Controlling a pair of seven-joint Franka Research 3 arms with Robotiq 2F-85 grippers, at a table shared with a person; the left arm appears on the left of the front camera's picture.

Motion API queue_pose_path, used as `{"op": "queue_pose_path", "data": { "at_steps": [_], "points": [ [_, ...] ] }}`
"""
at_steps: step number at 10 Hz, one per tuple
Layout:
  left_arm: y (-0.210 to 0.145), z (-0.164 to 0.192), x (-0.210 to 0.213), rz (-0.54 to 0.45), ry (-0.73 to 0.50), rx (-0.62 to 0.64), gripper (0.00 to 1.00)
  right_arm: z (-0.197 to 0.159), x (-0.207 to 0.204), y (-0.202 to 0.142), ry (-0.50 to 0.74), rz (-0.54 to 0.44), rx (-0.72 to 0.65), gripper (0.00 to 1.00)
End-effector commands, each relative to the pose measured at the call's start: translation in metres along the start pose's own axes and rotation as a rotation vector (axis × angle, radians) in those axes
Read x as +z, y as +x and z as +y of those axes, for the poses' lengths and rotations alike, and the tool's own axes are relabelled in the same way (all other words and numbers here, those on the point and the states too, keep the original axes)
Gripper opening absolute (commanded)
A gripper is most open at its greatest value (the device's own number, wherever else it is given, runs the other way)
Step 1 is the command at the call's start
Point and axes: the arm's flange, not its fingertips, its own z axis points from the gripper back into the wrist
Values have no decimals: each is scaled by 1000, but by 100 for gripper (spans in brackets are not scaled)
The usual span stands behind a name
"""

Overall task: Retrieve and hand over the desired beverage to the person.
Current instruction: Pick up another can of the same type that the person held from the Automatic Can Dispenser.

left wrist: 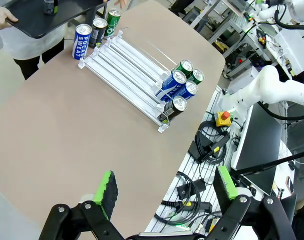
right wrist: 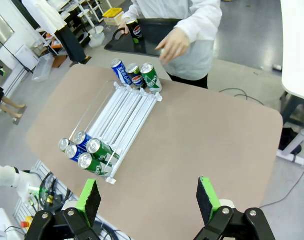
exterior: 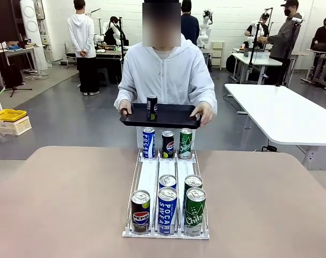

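Person [exterior: 165,75] in white hoodie, holding tray [exterior: 176,114] (Pepsi can [exterior: 151,107] upright)

A large, brightly lit workshop room has a smooth grey floor [exterior: 71,123] and a plain white back wall [exterior: 125,11]. A matte brown desk with rounded corners [exterior: 60,199] fills the foreground. A long white table [exterior: 281,113] stands to the right, a shallow yellow plastic crate [exterior: 8,114] sits to the left, and a tall white column-shaped unit [exterior: 29,27] stands at the far left.
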Motion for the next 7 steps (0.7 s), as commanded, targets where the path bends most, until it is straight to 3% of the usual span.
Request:
{"op": "queue_pose_path", "data": {
  "at_steps": [1,3,6,7],
  "points": [
    [1,0,2,-17,-16,-19,100,1,-1,1,-10,7,-1,100],
    [1,0,2,-17,-16,-19,100,0,0,0,0,0,0,100],
    [1,0,2,-17,-16,-19,100,57,-114,40,-14,457,123,100],
    [1,0,2,-17,-16,-19,100,85,-144,47,-99,539,81,100]
  ]
}}
